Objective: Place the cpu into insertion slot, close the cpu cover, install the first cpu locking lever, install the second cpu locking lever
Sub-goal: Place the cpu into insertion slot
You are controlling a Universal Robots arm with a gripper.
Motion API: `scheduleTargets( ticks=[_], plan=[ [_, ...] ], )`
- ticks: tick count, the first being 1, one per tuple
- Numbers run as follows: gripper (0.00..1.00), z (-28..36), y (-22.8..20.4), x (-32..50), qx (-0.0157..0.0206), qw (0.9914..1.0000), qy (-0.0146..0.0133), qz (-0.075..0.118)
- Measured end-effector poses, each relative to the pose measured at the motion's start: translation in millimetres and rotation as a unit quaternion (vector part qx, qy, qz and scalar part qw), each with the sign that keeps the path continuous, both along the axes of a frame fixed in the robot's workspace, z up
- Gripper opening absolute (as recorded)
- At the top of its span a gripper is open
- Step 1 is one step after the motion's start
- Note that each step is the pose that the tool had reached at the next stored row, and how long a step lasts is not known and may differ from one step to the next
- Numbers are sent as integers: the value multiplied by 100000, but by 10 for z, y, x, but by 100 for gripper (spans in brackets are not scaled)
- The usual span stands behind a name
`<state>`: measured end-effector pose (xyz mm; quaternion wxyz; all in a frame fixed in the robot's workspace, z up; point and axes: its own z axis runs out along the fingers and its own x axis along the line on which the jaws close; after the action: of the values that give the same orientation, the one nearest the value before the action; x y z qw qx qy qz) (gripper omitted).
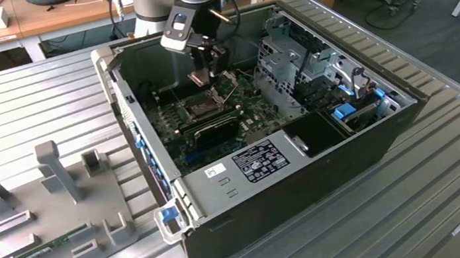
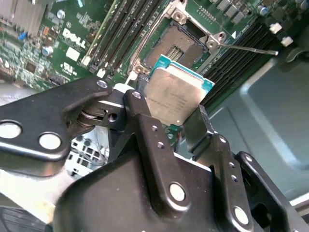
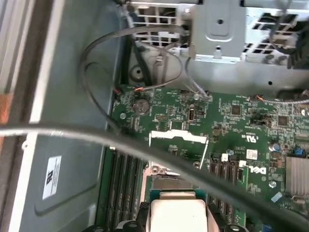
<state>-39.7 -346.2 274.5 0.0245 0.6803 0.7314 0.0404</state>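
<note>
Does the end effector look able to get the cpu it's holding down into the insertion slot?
Probably yes: the end effector grips the cpu above the insertion slot, which lies uncovered, with nothing seen between them.

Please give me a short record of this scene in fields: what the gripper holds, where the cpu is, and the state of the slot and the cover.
gripper: jaws shut on the cpu
cpu: in the air near the insertion slot, not seated
insertion slot: empty, contacts exposed
cpu cover: raised open
place: green motherboard inside the open computer case
</note>
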Motion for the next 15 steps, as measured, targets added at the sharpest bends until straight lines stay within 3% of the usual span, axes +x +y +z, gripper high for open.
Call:
scheduleTargets(
  ticks=[6, 15],
  plan=[
    [55, -38, 1, -3, 4, 99890, 5, -4682],
    [55, -110, 1, -12, 3, 99885, 23, -4785]
  ],
)
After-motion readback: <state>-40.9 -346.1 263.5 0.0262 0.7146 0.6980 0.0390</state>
